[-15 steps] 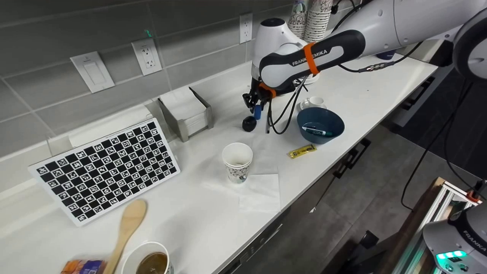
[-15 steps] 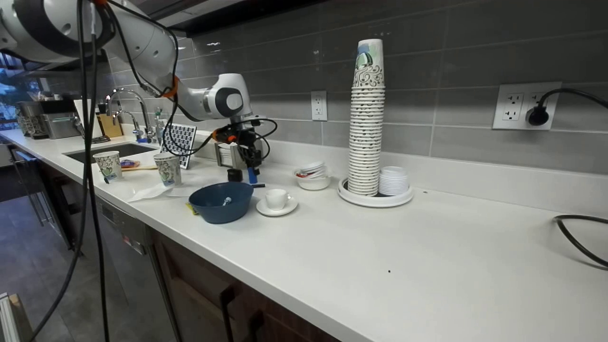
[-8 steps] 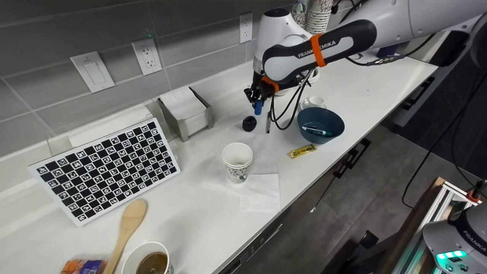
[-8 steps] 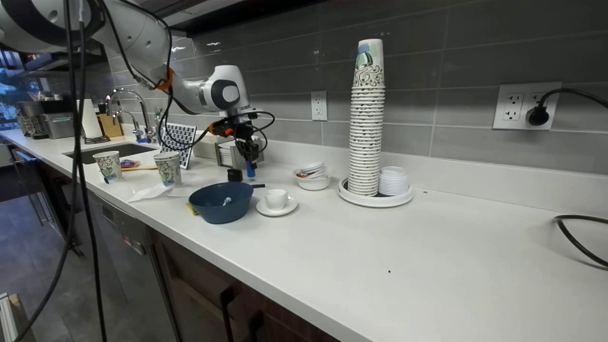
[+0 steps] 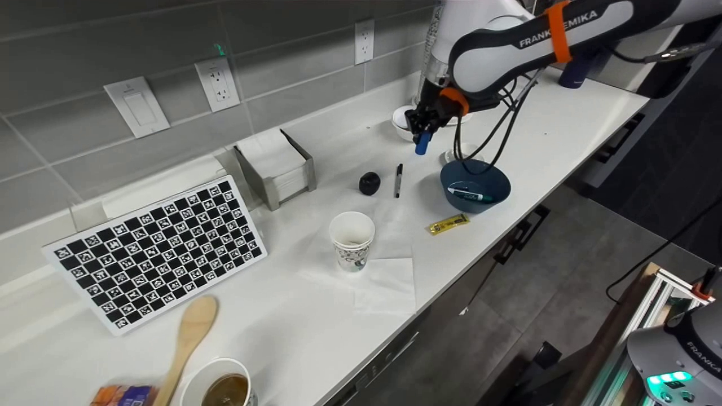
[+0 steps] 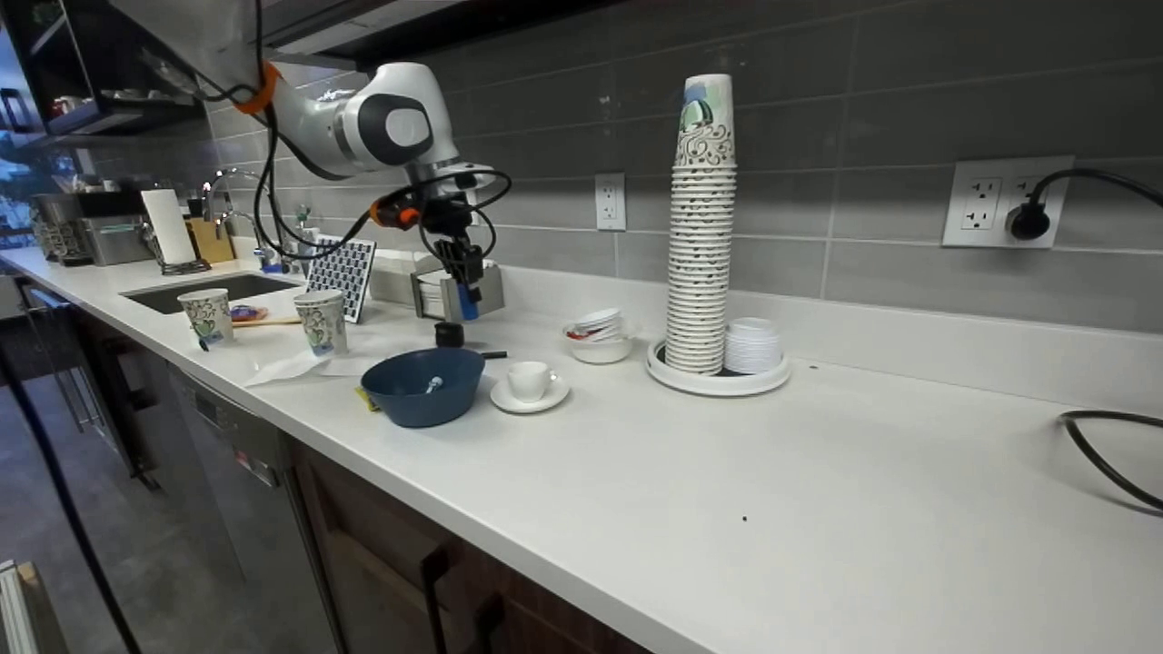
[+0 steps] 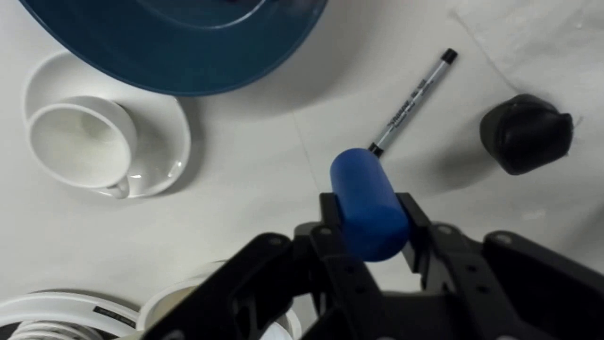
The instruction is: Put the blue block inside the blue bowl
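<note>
Up goes the arm, hoisting the blue block higher in both exterior views and farther from the black lump it hung beside half a second ago! Look at the fingers: they have the block pinched from two sides, one end jutting out past them, the whole piece tilted and clear of the tabletop. Over to the blue bowl, and the block is outside it, up in the air, with open space between block and rim in the wrist view. Down in that bowl lies a green marker, with a yellow packet just beside it on the tabletop. Close by the bowl's edge, a white cup stands on its saucer. That slim pen lies flat, showing its whole length now in an exterior view, while from the wrist the block's end meets the pen's end by line of sight. Bowl, cup and lump, all right where they were! And a paper cup holds its spot near a white napkin.
</note>
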Available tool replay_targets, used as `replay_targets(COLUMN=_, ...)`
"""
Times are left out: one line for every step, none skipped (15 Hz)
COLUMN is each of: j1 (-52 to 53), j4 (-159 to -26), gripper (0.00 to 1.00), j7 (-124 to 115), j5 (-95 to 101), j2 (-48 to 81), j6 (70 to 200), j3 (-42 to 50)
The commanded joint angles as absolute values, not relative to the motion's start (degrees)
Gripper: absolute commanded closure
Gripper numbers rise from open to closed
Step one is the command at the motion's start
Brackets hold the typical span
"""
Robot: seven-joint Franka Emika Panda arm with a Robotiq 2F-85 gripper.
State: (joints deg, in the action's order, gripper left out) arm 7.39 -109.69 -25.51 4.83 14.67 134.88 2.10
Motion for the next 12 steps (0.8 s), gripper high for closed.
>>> replay_targets(j1=5.4, j4=-124.0, gripper=0.92, j7=-24.5, j5=2.1, j2=4.6, j6=142.1, j3=1.5)
replay_targets(j1=4.9, j4=-127.2, gripper=0.92, j7=-24.9, j5=1.1, j2=2.5, j6=144.6, j3=1.4)
replay_targets(j1=4.4, j4=-130.4, gripper=0.92, j7=-25.4, j5=-0.6, j2=0.3, j6=147.3, j3=1.4)
replay_targets(j1=3.9, j4=-133.6, gripper=0.92, j7=-25.5, j5=-2.6, j2=-2.0, j6=149.4, j3=1.3)
replay_targets(j1=3.5, j4=-136.9, gripper=0.92, j7=-25.4, j5=-3.7, j2=-4.2, j6=151.2, j3=1.3)
replay_targets(j1=3.0, j4=-140.1, gripper=0.92, j7=-25.7, j5=-3.8, j2=-6.5, j6=152.6, j3=1.4)
replay_targets(j1=2.4, j4=-143.3, gripper=0.92, j7=-26.1, j5=-3.4, j2=-8.9, j6=152.8, j3=1.4)
replay_targets(j1=1.5, j4=-146.7, gripper=0.92, j7=-27.1, j5=-1.8, j2=-11.2, j6=153.0, j3=1.5)
replay_targets(j1=0.1, j4=-150.0, gripper=0.92, j7=-30.0, j5=1.0, j2=-13.4, j6=152.6, j3=1.1)
replay_targets(j1=-1.2, j4=-153.3, gripper=0.92, j7=-31.0, j5=1.9, j2=-15.8, j6=152.4, j3=0.7)
replay_targets(j1=-1.7, j4=-154.8, gripper=0.92, j7=-30.1, j5=0.5, j2=-16.4, j6=152.3, j3=0.4)
replay_targets(j1=-2.4, j4=-155.8, gripper=0.92, j7=-30.6, j5=0.3, j2=-16.8, j6=152.2, j3=-0.3)
